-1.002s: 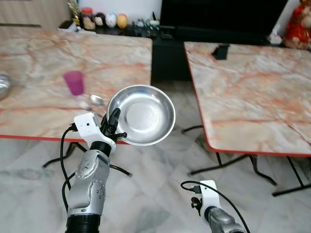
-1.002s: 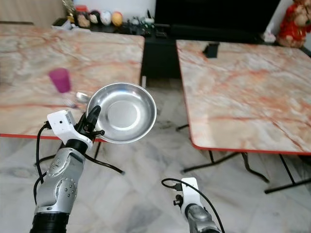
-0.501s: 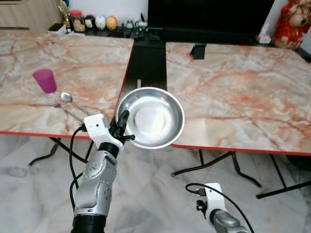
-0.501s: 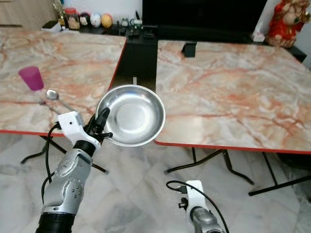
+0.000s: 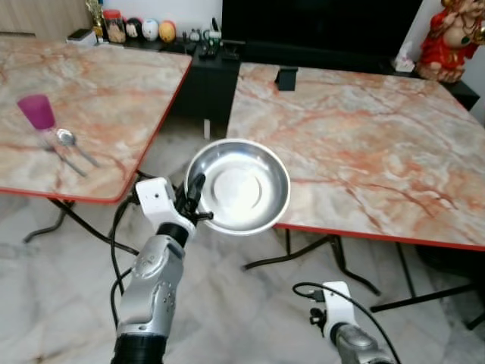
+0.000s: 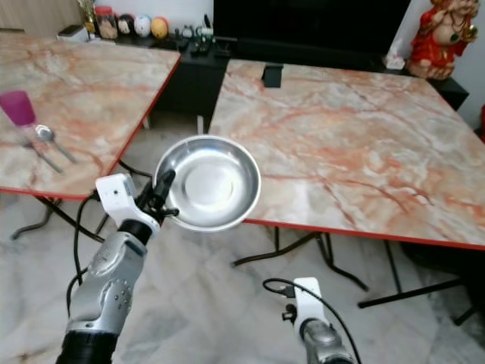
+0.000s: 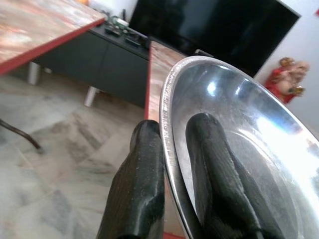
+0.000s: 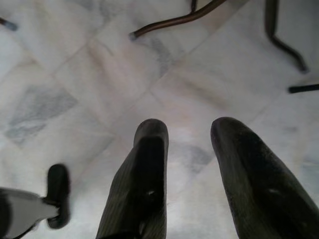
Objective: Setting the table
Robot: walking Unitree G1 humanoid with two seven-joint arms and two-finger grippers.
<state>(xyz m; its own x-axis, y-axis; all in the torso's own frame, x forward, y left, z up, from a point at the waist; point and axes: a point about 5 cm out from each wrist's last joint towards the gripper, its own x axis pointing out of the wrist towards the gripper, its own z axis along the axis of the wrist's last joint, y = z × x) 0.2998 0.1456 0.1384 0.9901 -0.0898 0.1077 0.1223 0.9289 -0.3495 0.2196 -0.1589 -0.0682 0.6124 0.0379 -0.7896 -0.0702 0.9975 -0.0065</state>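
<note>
A round steel bowl point(image 5: 241, 186) is held up in front of me, over the gap between two marble tables and above the near red edge of the right table point(image 5: 364, 144). My left gripper point(image 5: 195, 200) is shut on the bowl's left rim; the left wrist view has one black finger point(image 7: 137, 184) outside the rim and one inside the bowl point(image 7: 249, 149). A purple cup point(image 5: 36, 111), a spoon point(image 5: 67, 138) and a fork point(image 5: 67, 161) lie on the left table point(image 5: 114, 91). My right gripper point(image 8: 189, 144) hangs low over the floor, open and empty.
A black TV cabinet point(image 5: 220, 64) runs along the back wall with jars point(image 5: 136, 30) and small items on it. A red figurine point(image 5: 453, 38) stands at the back right. A small black object point(image 5: 286, 78) sits on the right table. Metal table legs point(image 5: 318, 254) cross the tiled floor.
The whole view has swung right: both tables, the cup and the cutlery slid left in the picture. The bowl stays pinched in my left gripper, now over the right table's near edge.
</note>
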